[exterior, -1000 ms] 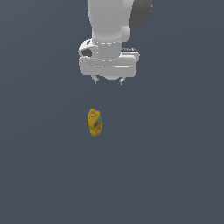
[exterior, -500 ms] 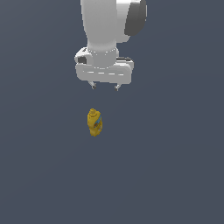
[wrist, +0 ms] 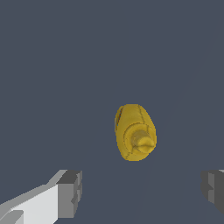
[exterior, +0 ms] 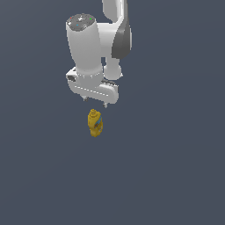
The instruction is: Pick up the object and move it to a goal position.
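The small yellow squeeze bottle [exterior: 95, 123] stands upright on the dark grey floor, its nozzle cap up and a bit of blue label showing. In the wrist view the bottle [wrist: 134, 132] is seen from above, cap toward the camera. My gripper [exterior: 95, 102] hangs just above the bottle, slightly toward the back of it, not touching it. Its jaws are open and empty. In the wrist view my gripper [wrist: 142, 190] shows two grey fingertips [wrist: 70, 194] spread wide, with the bottle apart from the gap between them.
The white arm [exterior: 94, 48] rises above the gripper toward the top of the exterior view. The flat dark grey floor [exterior: 167, 167] surrounds the bottle, with no other objects in view.
The arm has swung and the gripper has come down toward the bottle, turning at the wrist. The bottle has not moved. The jaws stay open.
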{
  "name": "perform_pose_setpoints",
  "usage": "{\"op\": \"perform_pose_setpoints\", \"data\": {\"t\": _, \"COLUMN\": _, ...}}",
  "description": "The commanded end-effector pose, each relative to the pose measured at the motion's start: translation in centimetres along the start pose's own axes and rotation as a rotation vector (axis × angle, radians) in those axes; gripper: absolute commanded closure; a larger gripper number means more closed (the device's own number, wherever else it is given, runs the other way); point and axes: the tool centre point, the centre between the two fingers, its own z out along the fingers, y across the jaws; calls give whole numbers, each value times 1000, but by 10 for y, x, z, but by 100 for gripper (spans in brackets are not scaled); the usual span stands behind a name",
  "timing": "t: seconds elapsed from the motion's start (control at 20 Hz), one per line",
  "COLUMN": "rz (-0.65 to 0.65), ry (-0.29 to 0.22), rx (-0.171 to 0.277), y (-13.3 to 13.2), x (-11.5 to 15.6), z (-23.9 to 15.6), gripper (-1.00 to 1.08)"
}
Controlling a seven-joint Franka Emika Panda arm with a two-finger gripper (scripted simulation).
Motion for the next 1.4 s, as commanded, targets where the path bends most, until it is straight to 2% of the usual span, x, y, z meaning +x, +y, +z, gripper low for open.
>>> {"op": "perform_pose_setpoints", "data": {"t": 0.0, "rz": 42, "ry": 4, "rx": -2, "y": 7, "x": 7, "z": 11, "gripper": -92}}
{"op": "perform_pose_setpoints", "data": {"t": 0.55, "rz": 75, "ry": 5, "rx": -4, "y": 14, "x": 11, "z": 26, "gripper": -92}}
{"op": "perform_pose_setpoints", "data": {"t": 1.0, "rz": 79, "ry": 7, "rx": -4, "y": 15, "x": 11, "z": 64, "gripper": -92}}
{"op": "perform_pose_setpoints", "data": {"t": 1.25, "rz": 80, "ry": 7, "rx": -4, "y": 14, "x": 12, "z": 72, "gripper": -92}}
{"op": "perform_pose_setpoints", "data": {"t": 1.3, "rz": 80, "ry": 7, "rx": -4, "y": 14, "x": 12, "z": 72, "gripper": 108}}
{"op": "perform_pose_setpoints", "data": {"t": 1.35, "rz": 80, "ry": 7, "rx": -4, "y": 14, "x": 12, "z": 72, "gripper": 108}}
